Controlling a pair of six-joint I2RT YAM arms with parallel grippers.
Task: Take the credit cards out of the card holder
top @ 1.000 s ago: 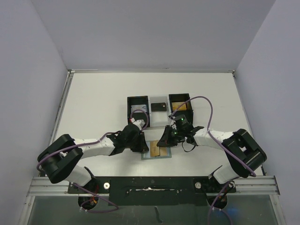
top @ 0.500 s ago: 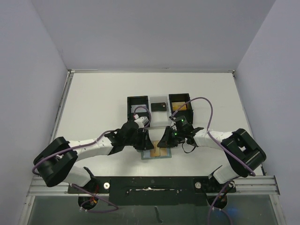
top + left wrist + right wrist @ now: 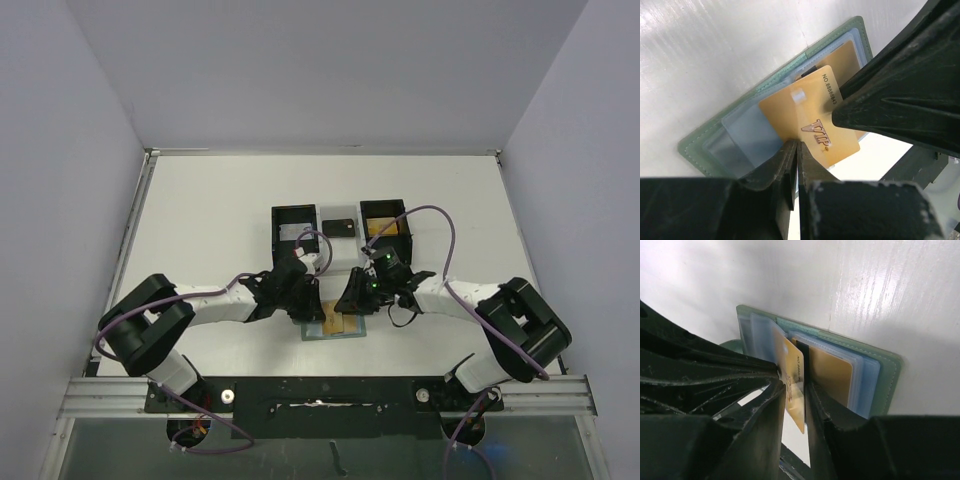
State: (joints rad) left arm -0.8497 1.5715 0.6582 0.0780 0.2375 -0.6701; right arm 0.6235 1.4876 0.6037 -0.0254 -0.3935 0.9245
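The card holder (image 3: 311, 336) is laid open on the counter (image 3: 200, 220), close to the near edge and midway between the two arms, its green stitched rim flat on the surface. A gold card (image 3: 810, 125) is raised at a slant above the holder's pale blue pockets (image 3: 742, 132). One edge of it is caught in the left jaws, which are pressed together on it. The right jaws are set around the opposite edge of the same card with a narrow gap between them; whether the card is pressed by them cannot be told. A second gold card (image 3: 832, 372) is seated in one of the clear pockets. Bare counter is left open to the left and right of the holder. On the far side, the room is bounded by two black boxes (image 3: 295, 208), with a dark card (image 3: 340, 227) lying between them.
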